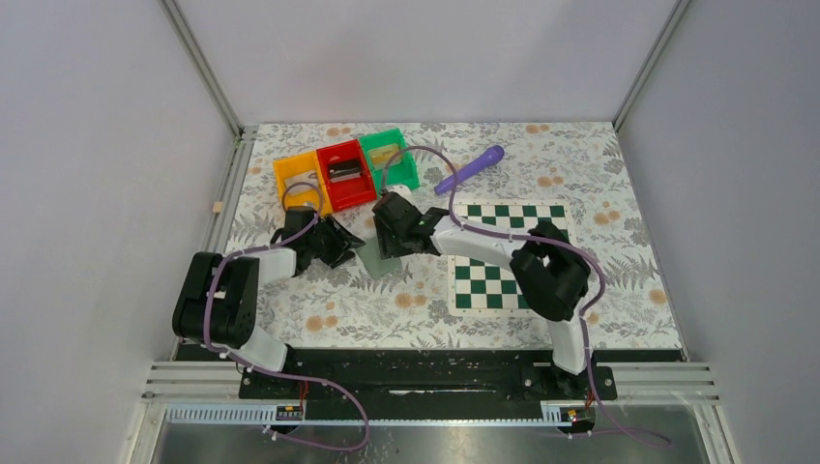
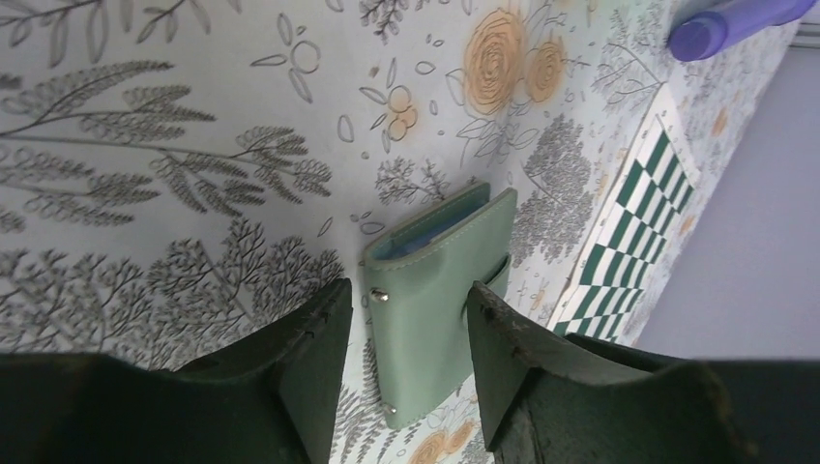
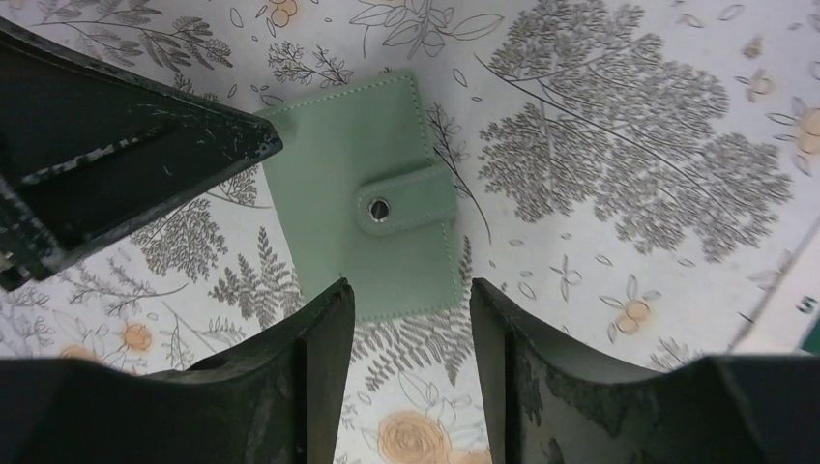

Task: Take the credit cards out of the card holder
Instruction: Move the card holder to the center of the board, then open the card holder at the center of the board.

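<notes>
The card holder (image 1: 379,259) lies folded shut on the floral tablecloth between my two grippers, pale green on the outside. In the right wrist view its strap (image 3: 404,207) is snapped across the card holder (image 3: 338,164). The left wrist view shows the card holder (image 2: 435,309) end-on, with a strip of blue lining at its far edge. The credit cards are hidden. My left gripper (image 1: 340,242) (image 2: 408,290) is open, and the holder shows in the gap between its fingers. My right gripper (image 1: 392,230) (image 3: 409,285) is open just short of the holder's near edge, holding nothing.
Yellow (image 1: 298,179), red (image 1: 345,174) and green (image 1: 392,158) bins stand at the back. A purple toy microphone (image 1: 471,168) lies beside them. The green-and-white chessboard (image 1: 508,256) lies under the right arm. A left-gripper finger (image 3: 135,145) reaches into the right wrist view.
</notes>
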You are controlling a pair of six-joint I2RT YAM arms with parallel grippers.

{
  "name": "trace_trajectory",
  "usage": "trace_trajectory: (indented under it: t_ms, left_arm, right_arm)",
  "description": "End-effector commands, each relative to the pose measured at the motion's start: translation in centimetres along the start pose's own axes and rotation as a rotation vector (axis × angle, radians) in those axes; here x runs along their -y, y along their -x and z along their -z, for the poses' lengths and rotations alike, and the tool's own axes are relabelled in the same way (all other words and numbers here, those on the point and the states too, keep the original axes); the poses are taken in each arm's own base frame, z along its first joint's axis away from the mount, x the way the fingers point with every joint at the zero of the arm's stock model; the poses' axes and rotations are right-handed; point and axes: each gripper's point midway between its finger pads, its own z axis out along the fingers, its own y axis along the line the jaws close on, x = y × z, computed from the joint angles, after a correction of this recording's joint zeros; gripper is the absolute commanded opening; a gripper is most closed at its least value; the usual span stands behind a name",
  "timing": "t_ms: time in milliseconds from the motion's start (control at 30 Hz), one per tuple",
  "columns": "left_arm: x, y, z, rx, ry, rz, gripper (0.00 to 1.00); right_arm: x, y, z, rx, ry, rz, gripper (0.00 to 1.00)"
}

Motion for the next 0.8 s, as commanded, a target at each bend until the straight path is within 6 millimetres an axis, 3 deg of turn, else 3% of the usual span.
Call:
trace_trajectory:
  t_ms: [0,200,767]
  left_arm:
    - [0.9,0.2,-0.8,-0.016,-0.069,-0.001,0.47]
    - [0.9,-0.3,-0.8,-0.032,-0.086,0.002,0.45]
    - [1.6,-1.4,-1.4,-0.095,-0.129,0.004,0.42]
  right_arm:
    - [-2.0,0.8,-1.4,-0.001,0.036,0.021,0.54]
    - [-1.7,0.0,-3.4,-0.032,0.002,0.02,0.54]
    - [-0.8,-0.8,-5.3,-0.056,-0.096,0.06,0.52]
